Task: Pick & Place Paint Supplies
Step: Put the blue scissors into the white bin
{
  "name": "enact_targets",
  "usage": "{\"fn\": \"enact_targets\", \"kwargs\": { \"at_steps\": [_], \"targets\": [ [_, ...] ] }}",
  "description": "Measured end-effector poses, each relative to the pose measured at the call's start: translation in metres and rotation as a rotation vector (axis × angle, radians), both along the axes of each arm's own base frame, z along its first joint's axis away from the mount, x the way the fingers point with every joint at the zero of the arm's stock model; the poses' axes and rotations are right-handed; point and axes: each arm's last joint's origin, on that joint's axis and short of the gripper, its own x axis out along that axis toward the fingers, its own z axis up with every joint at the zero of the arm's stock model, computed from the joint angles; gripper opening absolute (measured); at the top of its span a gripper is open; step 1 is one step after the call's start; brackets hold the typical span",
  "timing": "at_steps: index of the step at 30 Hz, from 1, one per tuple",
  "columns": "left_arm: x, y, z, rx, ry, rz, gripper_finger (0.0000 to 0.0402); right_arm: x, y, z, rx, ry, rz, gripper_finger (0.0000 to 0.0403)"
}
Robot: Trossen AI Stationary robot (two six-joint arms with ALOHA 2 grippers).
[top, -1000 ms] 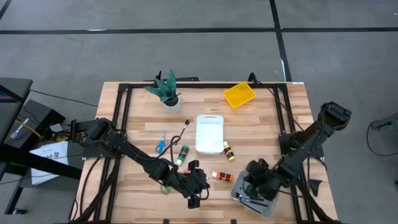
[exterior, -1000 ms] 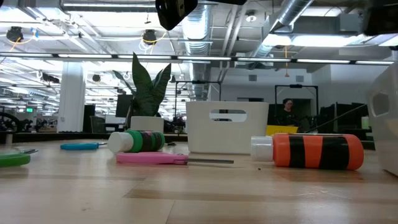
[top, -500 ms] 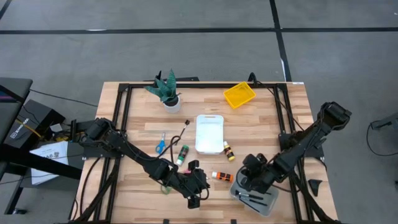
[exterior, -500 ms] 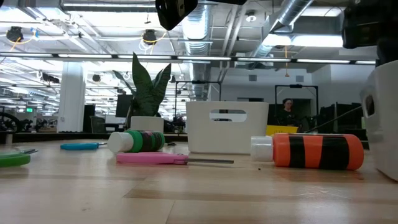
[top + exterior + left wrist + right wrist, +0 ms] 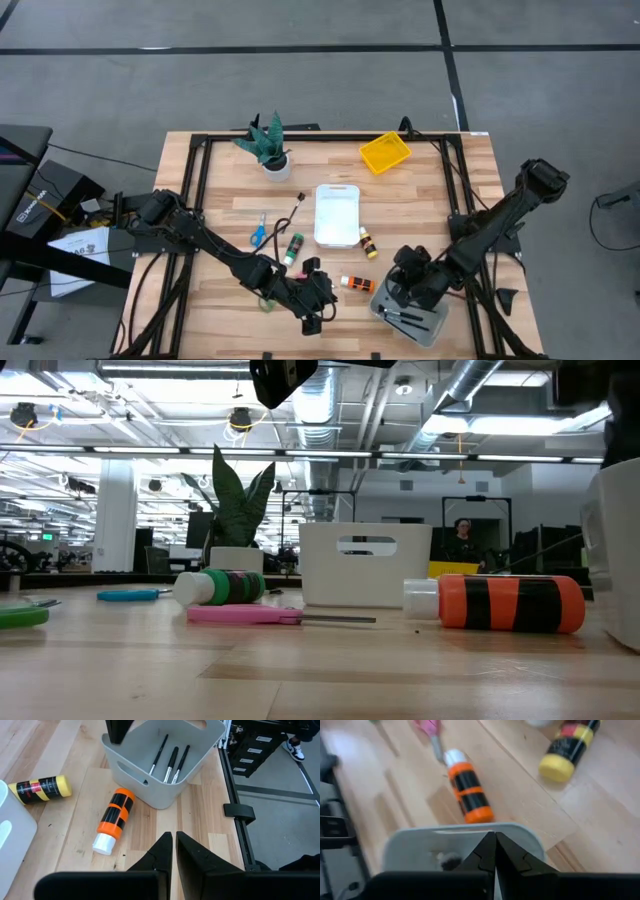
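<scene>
The right gripper (image 5: 408, 285), fingers together and empty, hovers over the grey tray (image 5: 436, 325), the orange bottle (image 5: 357, 284) lying crosswise just left.

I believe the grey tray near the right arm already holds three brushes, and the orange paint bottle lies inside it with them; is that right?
Not quite. The grey tray does hold three brushes, but the orange paint bottle is not inside it: it lies on the table just outside the tray's wall. The left wrist view shows this plainly, and the high view agrees.
</scene>
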Motion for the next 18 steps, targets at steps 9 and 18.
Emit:
{"fn": "enact_targets", "kwargs": {
  "at_steps": [9,18],
  "targets": [
    [-0.004,0.000,-0.004,0.024,0.046,-0.007,0.0016,-0.017,-0.022,0.058,-0.063,-0.228,-0.029,0.0000],
    [-0.036,-0.015,-0.021,-0.044,0.323,0.053,0.0016,-0.031,-0.041,0.080,-0.044,-0.295,-0.023,0.0012]
  ]
}}
